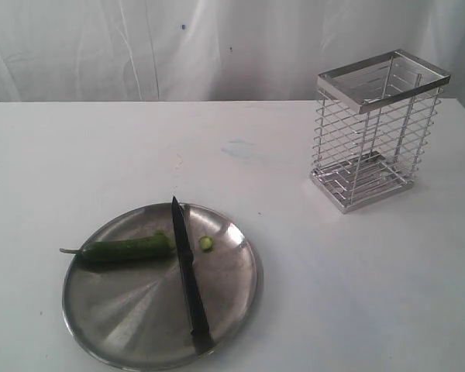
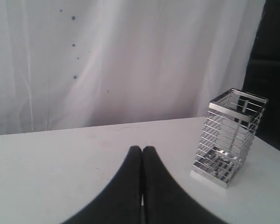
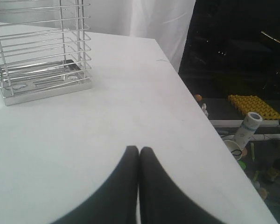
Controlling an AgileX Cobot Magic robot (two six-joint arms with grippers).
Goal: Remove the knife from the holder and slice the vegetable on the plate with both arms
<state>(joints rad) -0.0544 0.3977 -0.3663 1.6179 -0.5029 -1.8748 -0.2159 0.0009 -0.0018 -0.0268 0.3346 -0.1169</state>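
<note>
Knife [image 1: 187, 271], all black, lies across the plate [image 1: 139, 310], tip far, handle at the near rim.
I see the vegetable [image 1: 128, 249] just left of its blade; whether they touch I can't tell. Left jaws and right jaws are pressed together, holding nothing. Right wrist view cuts off the top of the holder [image 3: 46, 88].

On the white table [image 1: 333, 294], the round steel plate [image 1: 124, 333] sits toward the near left. The black knife [image 1: 187, 275] lies across it, tip pointing away and handle at the near rim. The green chilli pepper [image 1: 125, 249] lies left of the blade, touching it, and a tiny green slice [image 1: 207, 244] rests just right. The wire holder [image 1: 376, 128] stands upright, well apart at the far right.
</note>
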